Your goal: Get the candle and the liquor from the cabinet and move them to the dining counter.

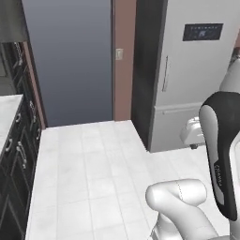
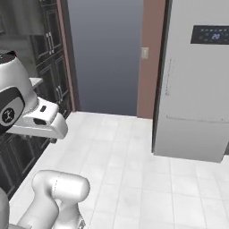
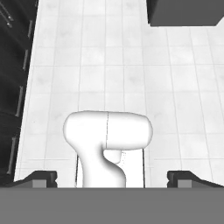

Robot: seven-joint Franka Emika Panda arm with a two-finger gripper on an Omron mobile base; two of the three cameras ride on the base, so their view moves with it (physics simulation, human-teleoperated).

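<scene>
Nothing of the task is reachable yet — neither candle nor liquor can be seen. Largest is the grey fridge [image 2: 197, 85] ahead on the right, then the white tiled floor [image 1: 93, 164] running to a blue-grey doorway [image 1: 68, 61]. Dark cabinets [image 2: 51, 67] with silver bar handles stand to the arm's left, doors shut as far as I can tell. Smallest, the gripper [image 3: 112, 177] points down at the floor, fingertips [image 3: 41, 178] spread wide and empty — so the cabinet lies leftward of the hand.
</scene>
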